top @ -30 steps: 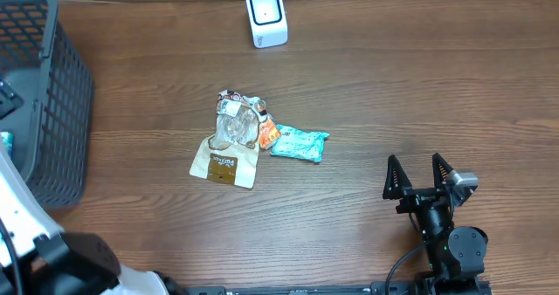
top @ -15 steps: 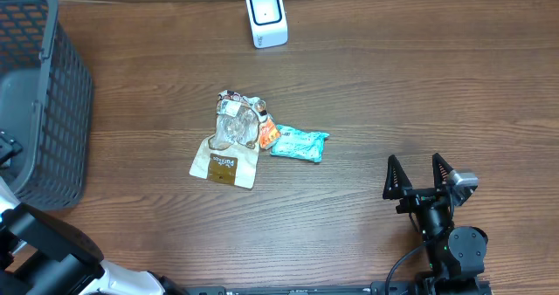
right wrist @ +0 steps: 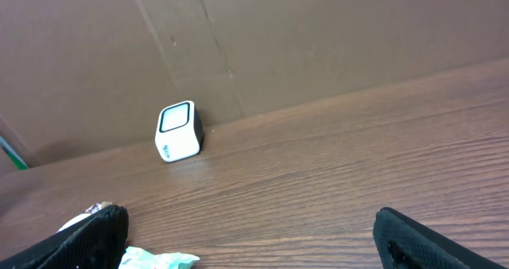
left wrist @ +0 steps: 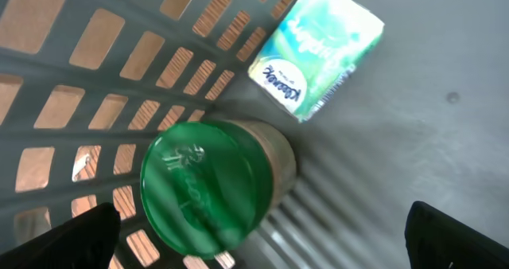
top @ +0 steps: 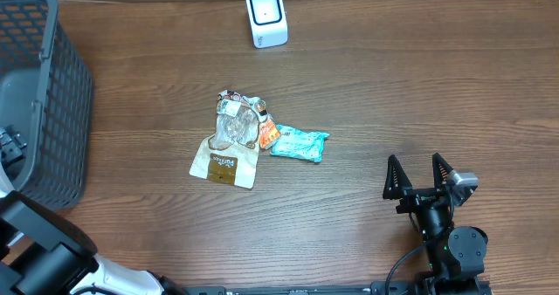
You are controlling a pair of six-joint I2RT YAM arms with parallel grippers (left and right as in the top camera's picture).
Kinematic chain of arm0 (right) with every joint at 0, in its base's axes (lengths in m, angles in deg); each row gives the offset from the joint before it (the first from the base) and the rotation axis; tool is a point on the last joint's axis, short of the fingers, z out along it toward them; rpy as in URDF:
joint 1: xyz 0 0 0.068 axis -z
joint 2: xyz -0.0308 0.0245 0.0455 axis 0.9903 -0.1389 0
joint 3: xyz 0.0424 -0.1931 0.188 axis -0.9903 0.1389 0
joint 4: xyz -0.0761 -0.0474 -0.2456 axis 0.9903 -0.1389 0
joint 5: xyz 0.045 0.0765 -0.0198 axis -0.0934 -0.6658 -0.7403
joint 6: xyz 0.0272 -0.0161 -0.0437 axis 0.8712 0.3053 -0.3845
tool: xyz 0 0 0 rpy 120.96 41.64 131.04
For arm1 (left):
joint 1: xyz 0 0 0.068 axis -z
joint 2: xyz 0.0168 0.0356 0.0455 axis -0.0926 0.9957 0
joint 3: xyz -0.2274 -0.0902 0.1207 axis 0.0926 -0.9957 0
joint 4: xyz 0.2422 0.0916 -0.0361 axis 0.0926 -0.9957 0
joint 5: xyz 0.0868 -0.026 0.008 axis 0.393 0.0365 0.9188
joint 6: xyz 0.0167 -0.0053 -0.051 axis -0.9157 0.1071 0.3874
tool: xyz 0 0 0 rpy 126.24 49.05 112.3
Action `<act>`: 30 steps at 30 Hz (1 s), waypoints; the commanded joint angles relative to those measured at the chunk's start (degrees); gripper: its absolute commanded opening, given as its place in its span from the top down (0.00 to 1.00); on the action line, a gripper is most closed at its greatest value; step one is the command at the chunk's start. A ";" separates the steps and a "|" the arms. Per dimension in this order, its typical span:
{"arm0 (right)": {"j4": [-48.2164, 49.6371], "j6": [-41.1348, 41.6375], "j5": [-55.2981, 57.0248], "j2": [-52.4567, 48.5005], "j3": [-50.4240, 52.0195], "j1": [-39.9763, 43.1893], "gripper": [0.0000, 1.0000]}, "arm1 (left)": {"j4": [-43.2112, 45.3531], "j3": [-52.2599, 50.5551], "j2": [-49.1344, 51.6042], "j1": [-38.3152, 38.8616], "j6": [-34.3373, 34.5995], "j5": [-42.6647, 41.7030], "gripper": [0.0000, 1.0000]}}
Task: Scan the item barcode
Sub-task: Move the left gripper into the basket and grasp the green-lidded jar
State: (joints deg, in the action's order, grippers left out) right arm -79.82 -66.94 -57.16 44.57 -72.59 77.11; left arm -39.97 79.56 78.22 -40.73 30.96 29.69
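On the overhead view, my left arm [top: 44, 251] reaches over the grey basket [top: 61, 94] at the left edge of the table [top: 393, 85]. My right gripper [top: 422, 180] sits low on the right, fingers spread wide and empty. The things to scan lie in a small heap mid-table, well apart from both hands. A brown pouch [top: 225, 166] is partly under a clear-wrapped snack [top: 236, 120], and a teal packet [top: 299, 143] is just beside them. The white scanner [top: 266, 16] stands upright at the far edge. In the left wrist view, my left gripper [left wrist: 262, 249] hangs inside the basket, its fingers at the two bottom corners of the frame, spread wide and gripping nothing that I can see. Below it are an upright green-lidded can [left wrist: 203, 191] and a tissue pack [left wrist: 318, 50], near each other. In the right wrist view, the scanner faces roughly my way across bare wood, with the teal packet's edge at the bottom. I judge that the next item has yet to be picked. The risks start with the basket: if I lift my left arm out carelessly, a finger could catch the mesh and drag or tip it. At the heap, the overlap means a pinch on one wrapper may pull its neighbour along. I cannot see any barcode from here, so a crinkled or turned-away face may not read.
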 commanded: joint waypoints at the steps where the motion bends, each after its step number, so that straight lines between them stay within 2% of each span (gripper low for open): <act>1: 0.35 -0.09 0.70 0.68 0.61 -0.24 0.00 | 0.87 -0.20 1.99 -1.42 -1.38 -0.72 0.03; 9: 0.35 -0.09 0.70 0.68 0.61 -0.24 0.00 | 1.01 -0.20 5.29 -2.80 -0.96 -0.70 0.07; 18: 0.35 -0.09 0.70 0.68 0.61 -0.22 0.00 | 0.28 -0.20 6.21 -3.17 5.42 -1.07 0.17; 25: 0.35 -0.09 0.70 0.68 0.61 -0.24 0.00 | -0.44 -0.20 6.21 -3.06 6.08 -10.49 0.41; 30: 0.35 -0.09 0.68 0.68 0.61 -0.24 0.00 | -0.72 -0.20 6.21 -3.06 9.22 -15.72 0.42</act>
State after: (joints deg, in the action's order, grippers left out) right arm -79.84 -66.96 -57.21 44.57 -72.59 77.11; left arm -40.25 79.56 83.56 -43.68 37.27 20.88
